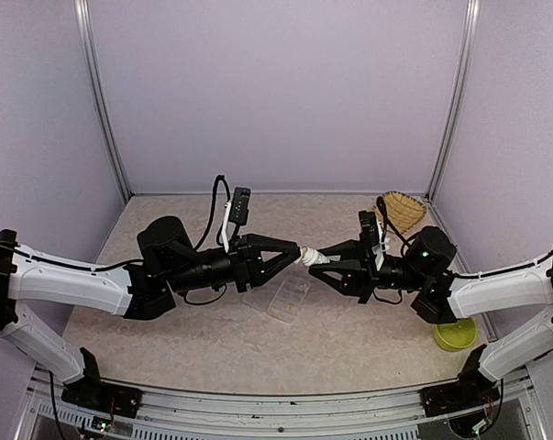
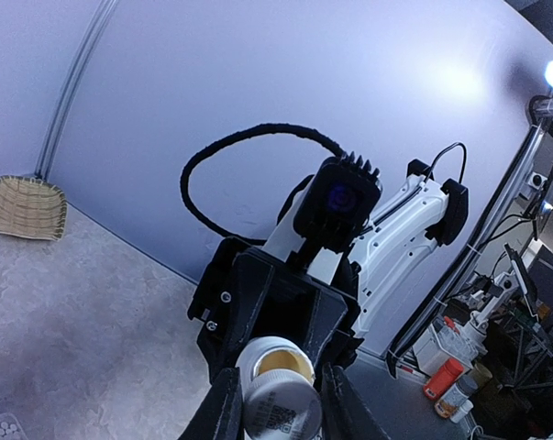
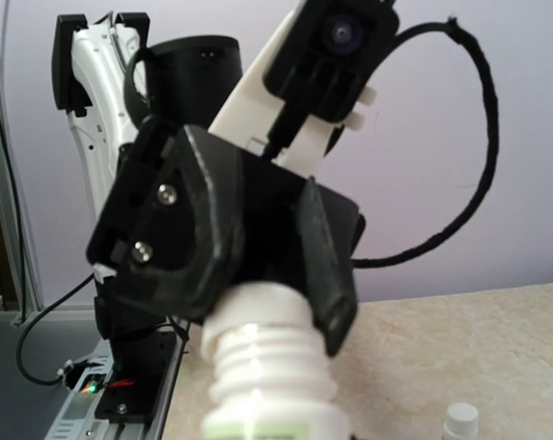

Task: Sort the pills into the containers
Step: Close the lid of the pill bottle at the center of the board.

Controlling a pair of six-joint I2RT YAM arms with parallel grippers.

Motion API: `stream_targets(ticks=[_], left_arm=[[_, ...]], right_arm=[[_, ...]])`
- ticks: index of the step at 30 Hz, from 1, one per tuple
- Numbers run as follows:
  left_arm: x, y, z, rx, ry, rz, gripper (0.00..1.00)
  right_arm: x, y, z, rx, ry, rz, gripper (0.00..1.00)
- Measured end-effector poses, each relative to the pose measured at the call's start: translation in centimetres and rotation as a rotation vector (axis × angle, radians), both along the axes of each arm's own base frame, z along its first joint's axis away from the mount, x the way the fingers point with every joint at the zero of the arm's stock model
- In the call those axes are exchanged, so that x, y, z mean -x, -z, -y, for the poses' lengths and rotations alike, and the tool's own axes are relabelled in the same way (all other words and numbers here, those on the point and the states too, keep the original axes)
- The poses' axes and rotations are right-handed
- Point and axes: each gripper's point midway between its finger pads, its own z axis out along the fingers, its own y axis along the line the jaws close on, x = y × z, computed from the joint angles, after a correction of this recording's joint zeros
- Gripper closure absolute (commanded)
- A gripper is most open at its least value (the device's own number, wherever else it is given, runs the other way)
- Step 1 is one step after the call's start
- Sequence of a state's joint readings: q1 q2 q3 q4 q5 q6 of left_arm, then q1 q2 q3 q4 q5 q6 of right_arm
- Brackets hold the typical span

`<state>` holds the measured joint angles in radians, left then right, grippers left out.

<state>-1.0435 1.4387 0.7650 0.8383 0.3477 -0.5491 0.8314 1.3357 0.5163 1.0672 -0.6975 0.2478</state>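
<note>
The left pincer (image 1: 301,254) and right pincer (image 1: 326,263), joined on a white bottle (image 1: 315,258) and its cap, bar the air above the clear box (image 1: 288,298), with open worktop (image 1: 258,357) on the near side and a basket (image 1: 400,213) and green bowl (image 1: 454,335) at right.

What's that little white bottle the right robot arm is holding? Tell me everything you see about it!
The white bottle looks like plastic, with ridged rings around its neck and a printed label on its body. It lies roughly sideways in the air, held by the right end effector, while the left end effector pinches its removed cap at the open mouth. Nothing else touches it. It hangs over the table, near the clear box. Its cap is off.
</note>
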Motion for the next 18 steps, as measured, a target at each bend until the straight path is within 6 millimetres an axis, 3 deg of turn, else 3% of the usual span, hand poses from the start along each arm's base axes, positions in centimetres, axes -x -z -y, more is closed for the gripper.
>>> stream_targets(ticks=[18], left_arm=[[-0.11, -0.51, 0.63, 0.019, 0.011, -0.001, 0.74]], right_arm=[[0.13, -0.14, -0.54, 0.003, -0.014, 0.003, 0.85]])
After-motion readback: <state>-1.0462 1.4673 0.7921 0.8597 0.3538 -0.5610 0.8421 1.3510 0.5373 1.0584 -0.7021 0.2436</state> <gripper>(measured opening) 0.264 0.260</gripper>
